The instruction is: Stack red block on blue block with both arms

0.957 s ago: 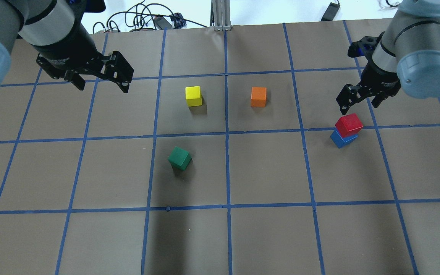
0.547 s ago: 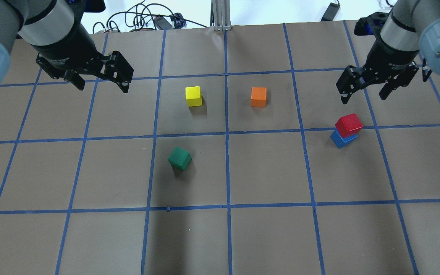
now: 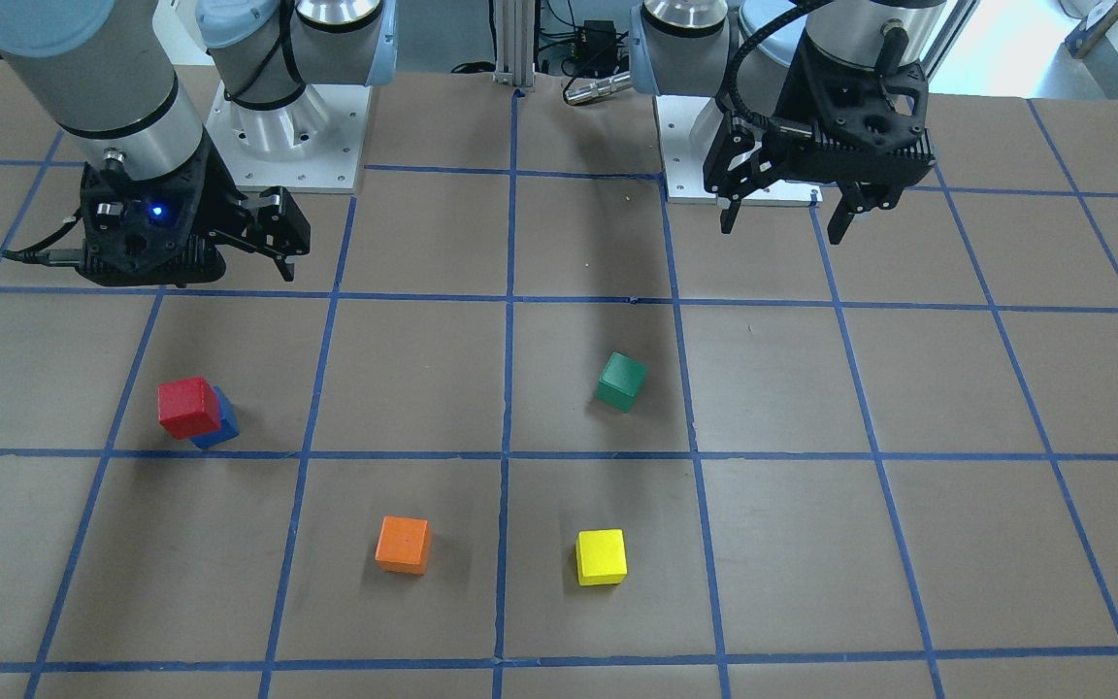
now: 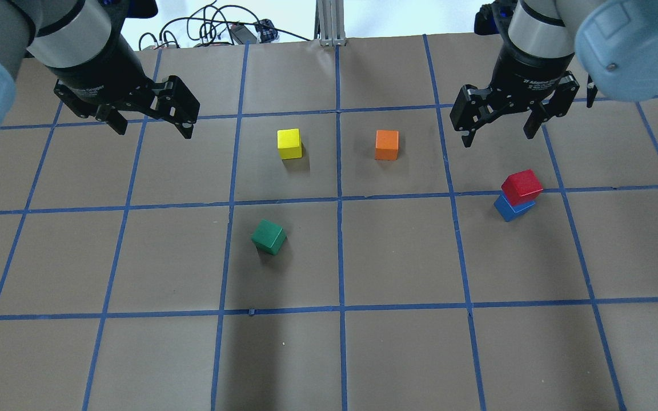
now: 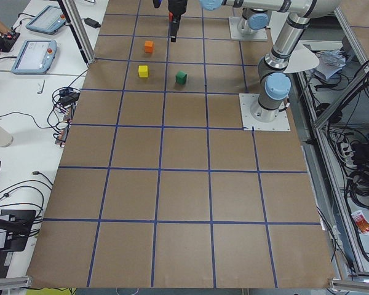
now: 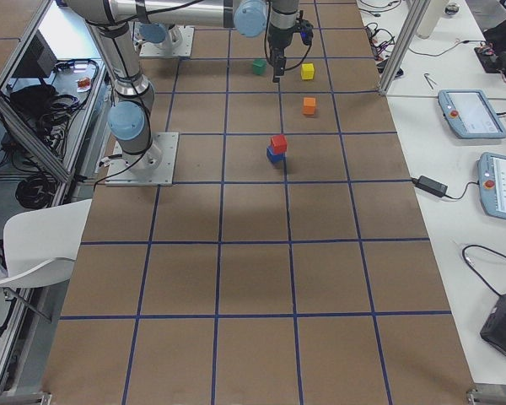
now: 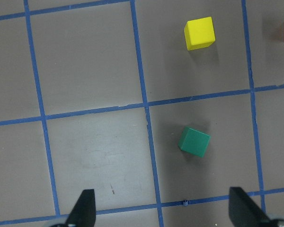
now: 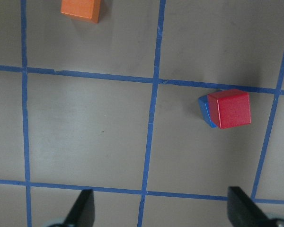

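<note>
The red block (image 4: 522, 186) sits on top of the blue block (image 4: 510, 210), turned a little off square, in the right half of the table. The stack also shows in the right wrist view, with the red block (image 8: 229, 108) covering most of the blue block (image 8: 204, 108). My right gripper (image 4: 497, 137) is open and empty, raised above the table, behind and slightly left of the stack and clear of it. My left gripper (image 4: 153, 132) is open and empty, hovering at the far left.
A yellow cube (image 4: 289, 143) and an orange cube (image 4: 386, 144) stand mid-table toward the back. A green cube (image 4: 269, 236) lies turned, left of centre. Blue tape lines grid the brown table cover. Cables lie beyond the back edge.
My right gripper has risen and swung back and to the left, away from the stack, staying open. The stack and the left arm have not moved.
</note>
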{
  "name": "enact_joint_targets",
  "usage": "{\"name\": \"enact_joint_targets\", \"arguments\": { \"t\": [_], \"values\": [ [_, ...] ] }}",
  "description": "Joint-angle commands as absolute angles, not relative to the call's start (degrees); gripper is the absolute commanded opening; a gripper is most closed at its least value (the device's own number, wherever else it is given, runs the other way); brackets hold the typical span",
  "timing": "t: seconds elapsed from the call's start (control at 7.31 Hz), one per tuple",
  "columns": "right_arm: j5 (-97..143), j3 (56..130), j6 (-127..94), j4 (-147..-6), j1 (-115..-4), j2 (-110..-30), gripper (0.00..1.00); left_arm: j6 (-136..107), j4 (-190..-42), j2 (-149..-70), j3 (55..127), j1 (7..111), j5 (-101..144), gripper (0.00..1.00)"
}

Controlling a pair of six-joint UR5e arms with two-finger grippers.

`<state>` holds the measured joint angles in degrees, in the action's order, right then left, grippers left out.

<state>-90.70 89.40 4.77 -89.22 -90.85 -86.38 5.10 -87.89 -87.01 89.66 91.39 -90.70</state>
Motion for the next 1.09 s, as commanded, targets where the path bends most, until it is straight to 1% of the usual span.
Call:
{"name": "enact_joint_targets", "arguments": {
  "t": [0.0,0.41,0.96],
  "values": [
    [-90.4,88.4,4.7,-89.2,-91.0,-87.1,1.00,5.1,-87.9,-87.0,89.6,91.4,-90.7,1.00],
    [-90.8,87.1,4.6,-88.6,-90.1,-87.0,1.00,5.1,-87.9,-87.0,89.6,91.4,-90.7,1.00],
    [-91.3,87.3,3.3,-88.5,-90.1,-87.7,1.00,4.0,-89.3,-86.4,89.6,90.9,-88.3,1.00]
  ]
}}
